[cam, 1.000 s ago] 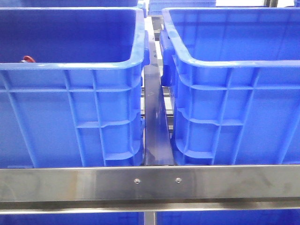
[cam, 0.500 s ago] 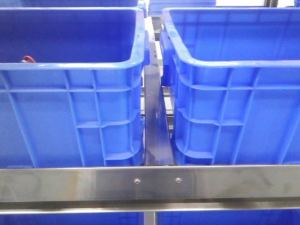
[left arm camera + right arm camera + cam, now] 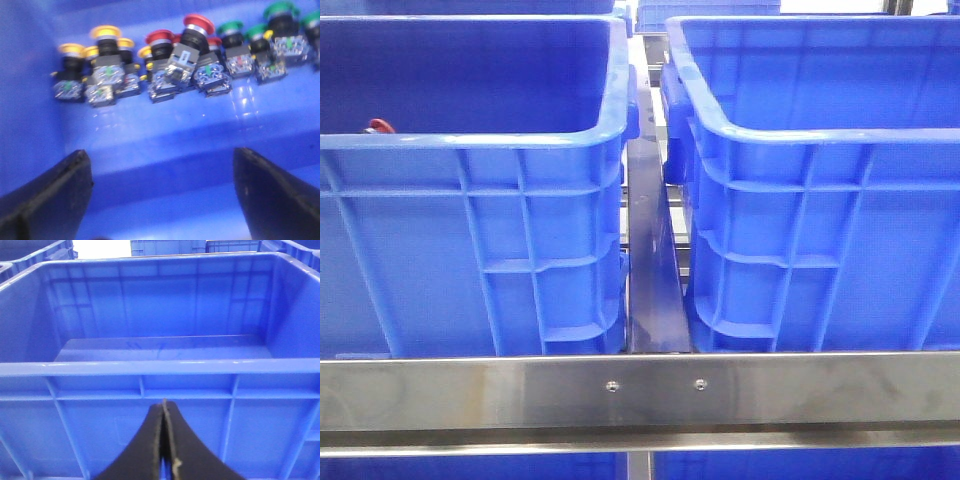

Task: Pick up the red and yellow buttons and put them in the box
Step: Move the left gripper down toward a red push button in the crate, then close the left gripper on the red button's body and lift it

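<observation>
**Left end effector spread above the push-buttons, right one closed outside its crate**

Nothing has shifted in the front view since a second ago: both big blue ribbed plastic crates, the left crate (image 3: 470, 250) and the right crate (image 3: 820, 240), sit where they were behind the brushed steel rail (image 3: 640, 390), and a small red piece (image 3: 381, 126) peeks over the left crate's near rim as before.

Seen from the left wrist, the left end effector (image 3: 162, 195) hangs inside a blue crate with its two dark fingers (image 3: 55, 195) spread wide and nothing between them. Beyond them, on the crate floor, lies a row of push-button switches: yellow-capped buttons (image 3: 105, 33) at one end, red mushroom-capped buttons (image 3: 198, 22) in the middle, touching their neighbours, and green-capped buttons (image 3: 280, 9) at the other end. That view is slightly blurred.

From the right wrist, the right end effector (image 3: 164, 440) has its black fingertips pressed together, gripping nothing, just outside the near wall of an open blue box (image 3: 160, 367).
</observation>
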Tool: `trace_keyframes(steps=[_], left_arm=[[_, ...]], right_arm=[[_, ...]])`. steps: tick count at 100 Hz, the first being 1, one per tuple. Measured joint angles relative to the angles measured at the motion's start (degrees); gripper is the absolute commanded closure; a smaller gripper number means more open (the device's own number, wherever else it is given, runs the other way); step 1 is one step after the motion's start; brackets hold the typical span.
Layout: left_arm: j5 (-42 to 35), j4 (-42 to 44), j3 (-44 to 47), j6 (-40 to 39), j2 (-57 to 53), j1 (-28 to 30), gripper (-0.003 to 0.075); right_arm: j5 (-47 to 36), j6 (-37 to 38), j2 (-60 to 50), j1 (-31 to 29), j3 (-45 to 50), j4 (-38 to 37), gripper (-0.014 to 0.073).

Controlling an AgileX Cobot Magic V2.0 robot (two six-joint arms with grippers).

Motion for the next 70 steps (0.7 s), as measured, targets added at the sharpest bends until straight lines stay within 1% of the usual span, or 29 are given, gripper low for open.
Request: trace_keyframes(steps=[19,35,53,70], left_arm=[[6.6,0.0,-11.8,3.9,15.3,-1.3,0.0172],[8.4,0.0,-19.2,7.4,25.6,-3.0,0.0172],[10.6,0.0,-24.7,10.6,31.6,-4.1,0.0172],[10.5,0.0,-26.1,12.0,33.9,-4.1,0.0172]], right_arm=[[0.0,0.0,0.0,0.0,0.0,0.0,0.0661],[0.0,0.0,0.0,0.0,0.0,0.0,0.0661],[0.0,0.0,0.0,0.0,0.0,0.0,0.0661],[0.0,0.0,0.0,0.0,0.0,0.0,0.0661]])
